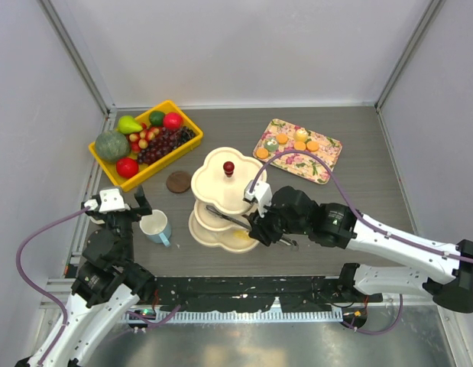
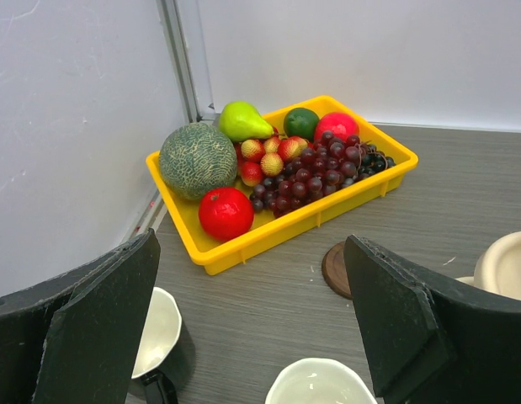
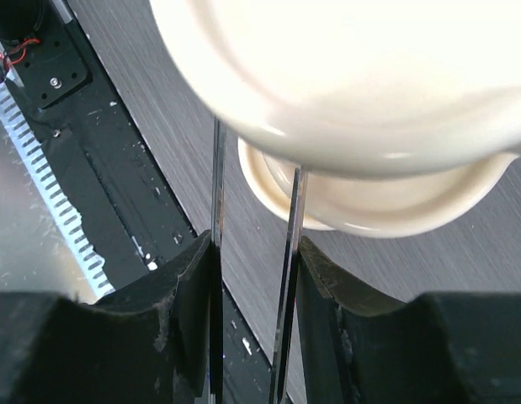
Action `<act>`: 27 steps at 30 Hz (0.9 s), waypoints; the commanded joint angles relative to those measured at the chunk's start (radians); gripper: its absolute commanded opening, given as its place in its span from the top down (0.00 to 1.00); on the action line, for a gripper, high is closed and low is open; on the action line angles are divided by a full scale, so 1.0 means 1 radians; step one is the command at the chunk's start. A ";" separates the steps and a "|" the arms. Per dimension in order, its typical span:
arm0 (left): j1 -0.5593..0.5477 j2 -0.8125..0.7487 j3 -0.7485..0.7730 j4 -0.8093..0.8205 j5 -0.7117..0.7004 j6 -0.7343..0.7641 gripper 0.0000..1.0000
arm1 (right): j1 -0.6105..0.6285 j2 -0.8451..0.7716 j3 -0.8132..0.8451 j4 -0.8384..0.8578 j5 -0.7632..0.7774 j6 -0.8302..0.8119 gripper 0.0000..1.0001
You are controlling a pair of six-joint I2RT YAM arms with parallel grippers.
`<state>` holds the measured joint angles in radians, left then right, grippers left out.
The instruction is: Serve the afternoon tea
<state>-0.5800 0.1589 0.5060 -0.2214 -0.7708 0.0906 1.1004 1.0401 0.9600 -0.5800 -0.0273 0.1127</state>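
Tea stand (image 1: 213, 182) sits mid-table: cream, three clover-shaped tiers, red knob (image 1: 228, 167) on top. Right gripper (image 3: 254, 252) is at its near-right side, fingers pinched on a pair of metal tongs (image 3: 292, 227). The two blades stand slightly apart and run in under the rim of an upper tier; tips hidden. An orange-yellow bit lies on the bottom tier close by, can't tell what it is.

Pastries (image 1: 301, 134) and orange biscuits (image 1: 299, 145) are on the floral tray (image 1: 322, 165), far-right of the stand and well apart from it.

Pale blue mug (image 1: 156, 226) stands upright just left of the stand. Left gripper (image 2: 252, 286) hangs beside it, jaws spread wide. Left wrist view shows a second mug (image 2: 159, 337), dark outside and white inside, under the left finger.

A brown round coaster (image 1: 179, 181) lies between the stand and the yellow bin (image 2: 285, 234) of fruit, which sits at the far-left corner.

Surface: dark grey wood-grain tabletop (image 1: 374, 176), with a black mounting plate (image 1: 221, 289) along the near edge. Room: plain pale wall panels (image 1: 244, 46) on three sides, metal posts (image 1: 77, 57) in the far corners.
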 commanded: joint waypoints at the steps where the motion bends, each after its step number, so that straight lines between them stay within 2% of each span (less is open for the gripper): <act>1: 0.005 0.002 0.016 0.036 -0.016 0.009 0.01 | 0.006 0.034 0.029 0.121 0.024 -0.028 0.59; 7: 0.006 0.004 0.012 0.034 -0.015 0.009 0.01 | 0.007 0.080 0.034 0.143 0.095 -0.030 0.54; 17: 0.005 -0.001 0.015 0.034 -0.016 0.011 0.01 | 0.007 0.083 0.031 0.143 0.075 -0.036 0.41; 23: 0.005 0.002 0.012 0.036 -0.015 0.009 0.01 | 0.007 0.026 0.031 0.080 0.058 -0.030 0.38; 27: 0.006 0.005 0.014 0.037 -0.015 0.011 0.01 | 0.007 -0.035 0.029 -0.026 0.041 -0.025 0.38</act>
<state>-0.5800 0.1589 0.5060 -0.2211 -0.7708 0.0906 1.1027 1.0855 0.9600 -0.5362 0.0319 0.0837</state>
